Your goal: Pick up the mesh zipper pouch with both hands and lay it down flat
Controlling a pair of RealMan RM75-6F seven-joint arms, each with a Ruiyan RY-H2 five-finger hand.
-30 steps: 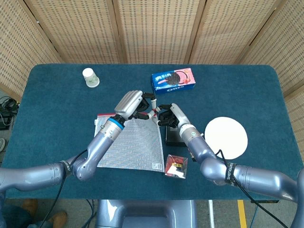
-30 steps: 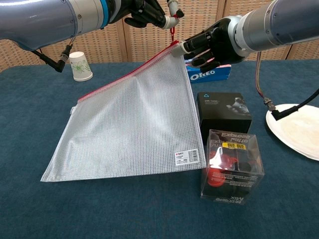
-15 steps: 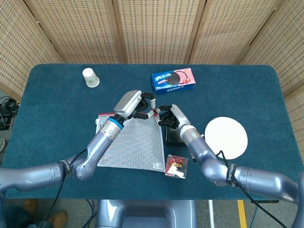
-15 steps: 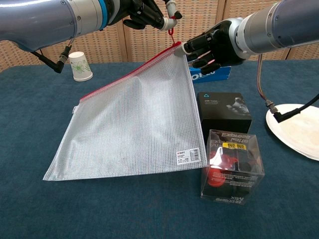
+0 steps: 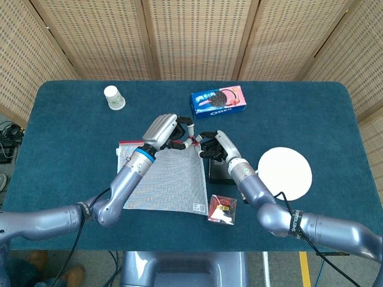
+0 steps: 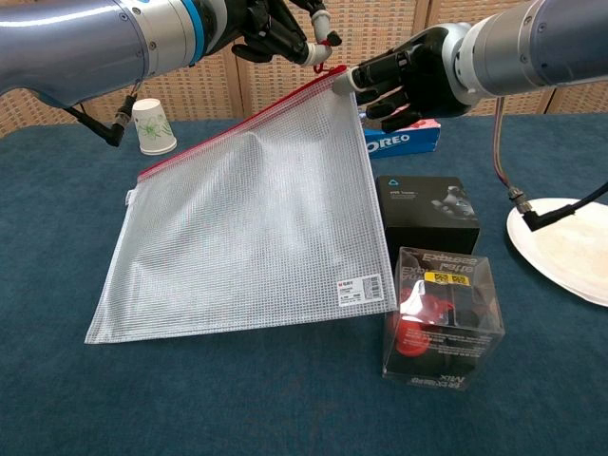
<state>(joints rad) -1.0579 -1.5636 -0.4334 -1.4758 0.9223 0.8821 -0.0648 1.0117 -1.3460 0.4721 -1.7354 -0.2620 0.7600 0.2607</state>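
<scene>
The blue table (image 5: pixel 66 119) carries the whole scene, and across its middle lies the mesh zipper pouch (image 6: pixel 252 223), a broad translucent sheet with a red zipper edge, its lower edge and near-left corner resting on the cloth while its top right corner is raised off the surface. Judging by how it drapes in a slope from that raised corner, the pouch looks light, thin and floppy rather than stiff; it should sag wherever it is unsupported, so the sensible holds are along the reinforced zipper edge or at two separate corners, which would keep it taut enough to settle flat. The left hand (image 6: pixel 271 28) sits just above the raised corner, fingers curled around what appears to be the red zipper pull, so it seems to be pinching that tab. The right hand (image 6: pixel 404 81) meets the same corner from the other side, its fingertips (image 6: pixel 348 80) touching the pouch's top right tip in a pinch. Both hands are thus bunched at one corner. Just beside the pouch's right edge stand a black box (image 6: pixel 425 214) and a clear plastic box (image 6: pixel 442 313), close enough to catch the sheet as it is spread.
</scene>
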